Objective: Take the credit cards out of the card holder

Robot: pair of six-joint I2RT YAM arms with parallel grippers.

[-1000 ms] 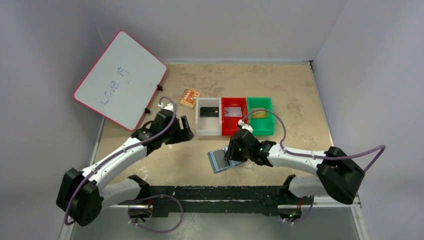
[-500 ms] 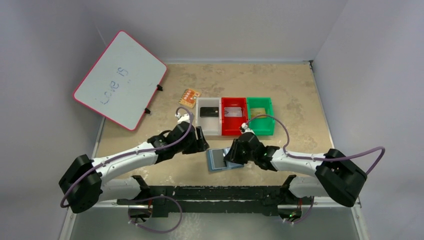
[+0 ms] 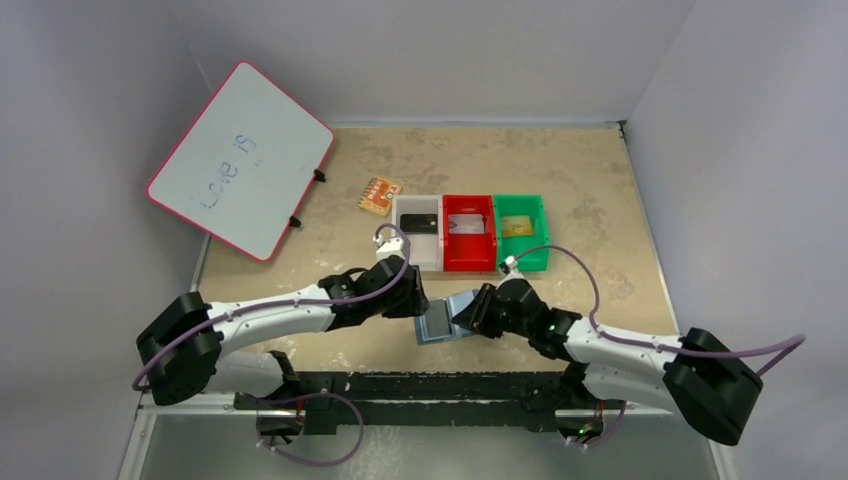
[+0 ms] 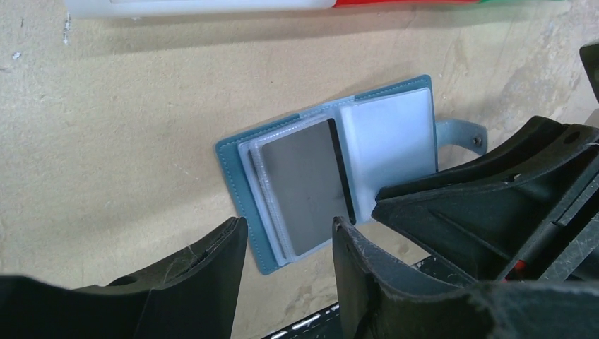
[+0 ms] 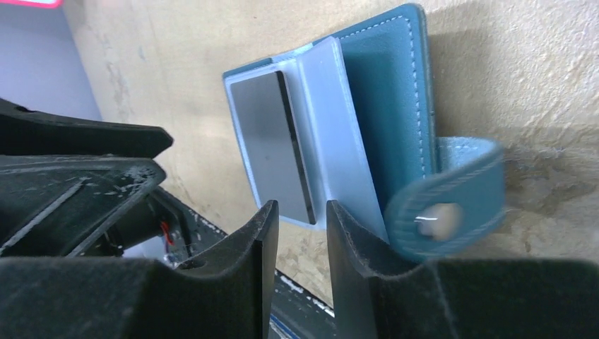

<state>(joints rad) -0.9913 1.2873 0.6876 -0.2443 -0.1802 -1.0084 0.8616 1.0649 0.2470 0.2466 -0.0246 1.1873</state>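
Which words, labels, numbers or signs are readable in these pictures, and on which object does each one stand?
"Love is": handwritten on the whiteboard.
Orange square: only a pattern shows, too small to read.
Grey card in the card holder: no text can be read on it.
Black card in the white bin: too small to read.

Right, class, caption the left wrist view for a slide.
Open blue card holder showing a grey card, left claw open over its near edge.
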